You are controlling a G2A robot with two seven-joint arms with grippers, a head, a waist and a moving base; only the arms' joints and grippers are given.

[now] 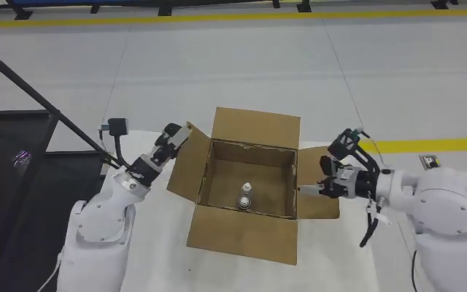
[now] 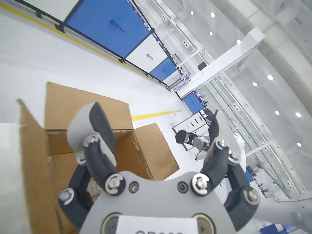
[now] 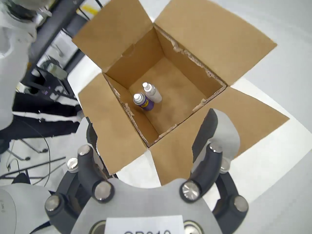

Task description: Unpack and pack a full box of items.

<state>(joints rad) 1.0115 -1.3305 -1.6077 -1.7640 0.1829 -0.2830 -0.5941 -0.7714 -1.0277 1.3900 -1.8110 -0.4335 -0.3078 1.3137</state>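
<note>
An open cardboard box (image 1: 244, 235) stands mid-table with all its flaps spread out. On its floor, near the front wall, stand a white bottle (image 3: 153, 94) and a purple bottle (image 3: 144, 102), both upright with white caps; from above they show as the white bottle (image 1: 247, 189) and the purple bottle (image 1: 243, 202). My left gripper (image 1: 174, 136) hovers by the box's left flap (image 1: 187, 162), open and holding nothing (image 2: 158, 126). My right gripper (image 1: 323, 189) is over the right flap (image 1: 315, 171), also open (image 3: 152, 133), with that flap (image 3: 175, 147) lying below its fingers.
The box sits on a white table (image 1: 164, 233) that ends a little behind it. A black metal frame (image 1: 33, 91) and dark rack stand to the left of the table. Grey floor with yellow lines (image 1: 423, 144) lies beyond.
</note>
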